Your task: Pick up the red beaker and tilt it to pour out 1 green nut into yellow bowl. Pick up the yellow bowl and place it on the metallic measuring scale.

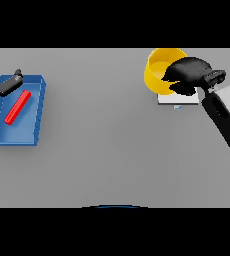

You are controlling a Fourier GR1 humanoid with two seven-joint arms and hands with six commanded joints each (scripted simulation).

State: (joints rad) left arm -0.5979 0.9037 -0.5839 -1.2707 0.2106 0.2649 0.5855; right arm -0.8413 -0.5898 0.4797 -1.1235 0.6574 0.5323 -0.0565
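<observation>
Head view, looking down on the flat grey desk (102,150). Far over at nine o'clock, the left hand (2,86) hangs at the edge of the scene, its dark fingers straight and spread, gripping nothing; the fingertips reach over the top left corner of a shallow blue rectangular tray (34,112). Inside that tray lies a slim red bar-shaped object (17,107), set on a slant with its upper end toward one o'clock. It lies apart from the fingers, near them but not touching. I see no red beaker standing upright anywhere, only this red piece in the tray.

The middle of the desk holds nothing of the task.

Over at two o'clock, the round yellow bowl (159,70) sits above a pale, flat metallic measuring scale (178,100), covering its upper left part; whether it rests on the plate or is held just above it I cannot tell. The right hand (188,72) comes in from three o'clock on its white and grey arm, and its dark fingers are curled round the bowl's right rim, clasping it. The bowl's inside shows plain yellow; any nut in it is too small to make out.
</observation>
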